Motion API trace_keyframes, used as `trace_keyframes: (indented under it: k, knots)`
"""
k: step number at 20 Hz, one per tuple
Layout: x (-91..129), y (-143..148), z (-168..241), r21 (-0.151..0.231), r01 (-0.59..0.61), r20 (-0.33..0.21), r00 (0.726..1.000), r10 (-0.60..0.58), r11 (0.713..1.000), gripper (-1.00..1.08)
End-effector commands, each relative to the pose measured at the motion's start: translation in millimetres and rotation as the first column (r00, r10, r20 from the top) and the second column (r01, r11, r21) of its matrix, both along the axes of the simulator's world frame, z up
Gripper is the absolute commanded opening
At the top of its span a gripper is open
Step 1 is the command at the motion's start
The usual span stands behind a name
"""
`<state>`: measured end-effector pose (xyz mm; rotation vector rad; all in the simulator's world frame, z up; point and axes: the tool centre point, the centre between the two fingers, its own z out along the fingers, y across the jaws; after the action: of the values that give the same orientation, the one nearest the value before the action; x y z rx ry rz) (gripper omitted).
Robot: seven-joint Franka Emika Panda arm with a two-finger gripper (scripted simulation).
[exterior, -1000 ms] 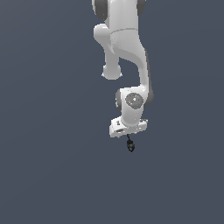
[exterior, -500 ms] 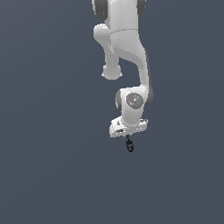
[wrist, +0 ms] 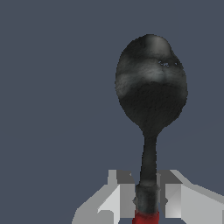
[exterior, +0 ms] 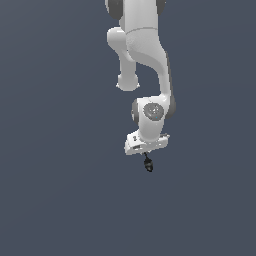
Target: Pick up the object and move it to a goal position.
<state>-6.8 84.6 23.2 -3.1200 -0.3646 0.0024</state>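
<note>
The object is a small tool with a red shaft and a black bulbous tip [wrist: 151,92]. In the wrist view my gripper [wrist: 146,197] is shut on its neck, with a finger [wrist: 120,199] on each side and the red shaft just showing between them. In the exterior view the object [exterior: 148,164] hangs below the white hand of my gripper [exterior: 147,156], in the air over the dark grey floor. The fingers themselves are too small to make out there.
The white arm [exterior: 145,60] comes down from the top of the exterior view. A plain dark grey surface [exterior: 60,200] fills the background all around.
The arm and the held object have barely moved; the gripper stays closed on the object.
</note>
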Motion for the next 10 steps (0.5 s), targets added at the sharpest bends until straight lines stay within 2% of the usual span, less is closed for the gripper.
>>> trace_keyframes:
  k: [1,10]
  knots:
    - [-2.2,-1.2,9.9,0.000,0.000,0.001,1.000,0.000,1.000,-1.00]
    - [-19.4,-8.9,70.7,-0.001,0.000,0.001,1.000,0.000,1.000,-1.00]
